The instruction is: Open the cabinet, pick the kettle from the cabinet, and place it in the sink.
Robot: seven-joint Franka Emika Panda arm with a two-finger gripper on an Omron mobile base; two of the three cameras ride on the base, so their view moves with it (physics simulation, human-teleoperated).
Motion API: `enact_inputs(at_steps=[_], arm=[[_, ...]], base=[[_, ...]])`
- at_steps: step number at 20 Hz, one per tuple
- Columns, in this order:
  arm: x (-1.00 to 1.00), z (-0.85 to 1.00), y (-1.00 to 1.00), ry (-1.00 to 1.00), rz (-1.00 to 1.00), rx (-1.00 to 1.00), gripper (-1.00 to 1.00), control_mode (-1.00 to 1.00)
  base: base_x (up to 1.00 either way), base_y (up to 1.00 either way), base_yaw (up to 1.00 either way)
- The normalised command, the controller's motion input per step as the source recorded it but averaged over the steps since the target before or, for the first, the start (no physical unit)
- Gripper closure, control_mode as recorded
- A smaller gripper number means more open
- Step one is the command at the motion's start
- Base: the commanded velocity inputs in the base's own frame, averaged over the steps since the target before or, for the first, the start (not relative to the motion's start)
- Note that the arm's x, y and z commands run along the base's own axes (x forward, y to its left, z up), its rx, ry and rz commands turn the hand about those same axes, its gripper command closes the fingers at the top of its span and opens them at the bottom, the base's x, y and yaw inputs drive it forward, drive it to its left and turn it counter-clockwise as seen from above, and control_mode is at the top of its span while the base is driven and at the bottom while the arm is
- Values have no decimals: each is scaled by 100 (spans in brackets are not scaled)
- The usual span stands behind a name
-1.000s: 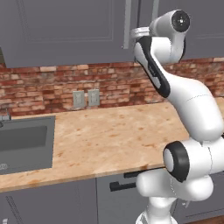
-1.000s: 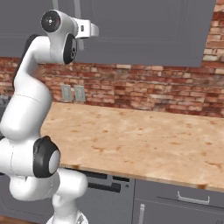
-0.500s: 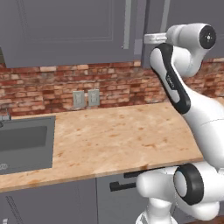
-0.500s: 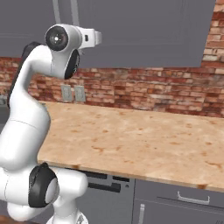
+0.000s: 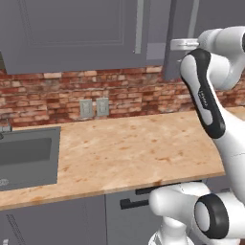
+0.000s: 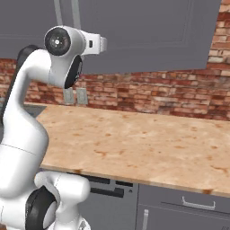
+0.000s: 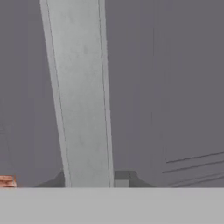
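Observation:
The cabinet (image 5: 72,33) hangs over the counter, dark grey with two panelled doors. Its right door (image 5: 179,28) stands ajar, and a paler gap shows between the doors. My gripper (image 5: 187,44) is up at the lower end of that door's slim bar handle (image 5: 194,19), and it also shows in the right base view as gripper (image 6: 104,43). In the hand view the handle (image 7: 81,96) runs upright, very close, and my fingertips are hidden. The door follows my hand, so the grip holds. The kettle is hidden. The sink (image 5: 48,158) lies at the counter's left end.
A wooden counter (image 5: 124,148) runs below a brick backsplash with two wall outlets (image 5: 94,107). The left door's bar handle (image 5: 139,26) hangs beside the gap. A grey dishwasher with a black handle (image 5: 134,203) sits under the counter edge, right in front of my base.
My hand has swung to the right in the left base view, and the right cabinet door has come with it. The gap between the two doors has widened.

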Motion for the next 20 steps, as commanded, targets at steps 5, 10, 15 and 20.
enact_inputs(at_steps=[5,10,15,20], arm=[[-58,0,-57,4,1,10,100,-100],[-58,0,-63,1,4,14,100,-100],[-54,-1,-65,0,8,17,100,-100],[-53,-2,-66,0,7,18,100,-100]], base=[[0,0,0],[0,0,0],[0,0,0],[0,0,0]])
